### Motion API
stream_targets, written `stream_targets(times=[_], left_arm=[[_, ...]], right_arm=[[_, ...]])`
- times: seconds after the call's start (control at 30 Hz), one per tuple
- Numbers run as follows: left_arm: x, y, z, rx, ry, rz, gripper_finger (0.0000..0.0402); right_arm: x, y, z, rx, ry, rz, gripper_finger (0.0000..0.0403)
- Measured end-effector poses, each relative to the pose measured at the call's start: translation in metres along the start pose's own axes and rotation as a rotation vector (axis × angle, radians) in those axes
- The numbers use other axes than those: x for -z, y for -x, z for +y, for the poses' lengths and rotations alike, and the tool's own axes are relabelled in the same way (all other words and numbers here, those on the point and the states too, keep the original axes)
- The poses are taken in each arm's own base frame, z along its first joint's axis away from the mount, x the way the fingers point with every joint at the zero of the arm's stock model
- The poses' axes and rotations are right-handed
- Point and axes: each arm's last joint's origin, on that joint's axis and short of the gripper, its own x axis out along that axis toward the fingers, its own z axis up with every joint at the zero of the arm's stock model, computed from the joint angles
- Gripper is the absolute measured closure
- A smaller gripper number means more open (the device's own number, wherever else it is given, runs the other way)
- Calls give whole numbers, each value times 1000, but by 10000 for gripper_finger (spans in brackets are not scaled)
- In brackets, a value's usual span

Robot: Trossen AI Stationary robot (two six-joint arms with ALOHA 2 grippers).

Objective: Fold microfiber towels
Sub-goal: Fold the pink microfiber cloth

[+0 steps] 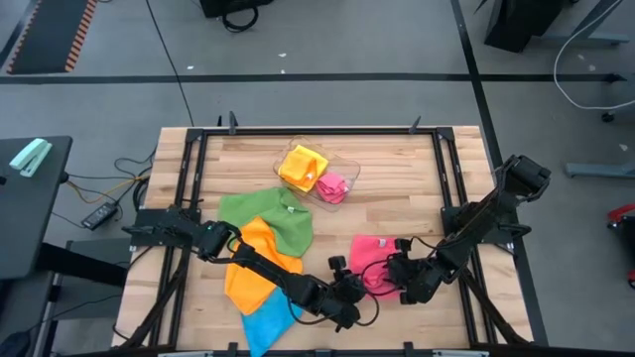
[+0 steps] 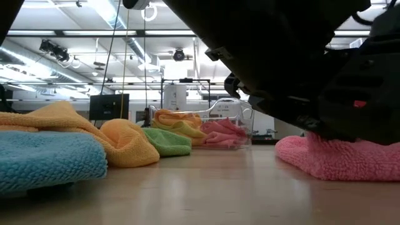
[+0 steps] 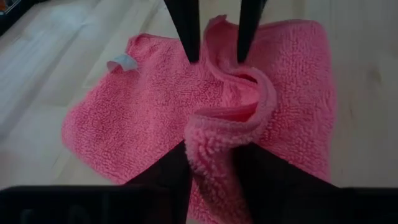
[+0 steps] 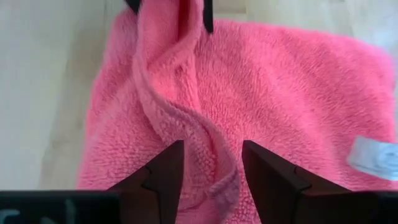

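- Fingers (image 3: 180, 174) of the left gripper (image 3: 211, 177) stand part open, astride a raised ridge of the pink towel (image 3: 155, 118); the ridge fills the gap between them, pinched.
- Right gripper (image 4: 211, 174): fingers (image 4: 165, 171) also part open, either side of the same fold, not yet gripping it at the opposite end.
- Each wrist view shows the other gripper's two dark tips at the far end of the ridge.
- Pink towel lies at the table's (image 1: 417, 188) front right, a white tag (image 3: 121, 62) at one edge.
- High view: both grippers meet over the towel's near edge, hiding that part; contact is hard to read from above.
- Low view: dark arm parts block the upper right of the frame; the pink towel's bulk shows under them.
- Left arm (image 1: 258, 263) stretches low across the orange towel (image 1: 253, 278) toward the pink one; right arm (image 1: 476, 228) angles in from the right side.
- Blue towel (image 1: 263, 322) sits at the front edge, partly cut off; green towel (image 1: 273, 213) is behind the orange.
- Clear tray (image 1: 347, 169) at the back holds a yellow towel (image 1: 301, 166) and another pink one (image 1: 334, 185).
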Motion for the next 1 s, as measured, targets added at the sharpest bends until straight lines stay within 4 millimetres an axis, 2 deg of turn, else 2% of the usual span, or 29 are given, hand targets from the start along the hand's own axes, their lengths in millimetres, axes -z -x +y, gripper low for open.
stream_targets(times=[0.37,0.5,0.6,0.77,1.0], left_arm=[[1,-8,10,-39,-63,36,288],[2,-9,13,-49,-52,46,291],[2,-9,13,-49,-37,46,286],[2,-7,10,-42,-31,44,267],[-9,6,10,-24,-59,15,225]], right_arm=[[-17,36,-10,-75,8,-102,188],[-24,47,0,-159,82,-214,185],[-25,42,11,-186,134,-258,187],[-16,17,22,-135,192,-235,191],[-10,-7,21,-77,191,-185,192]])
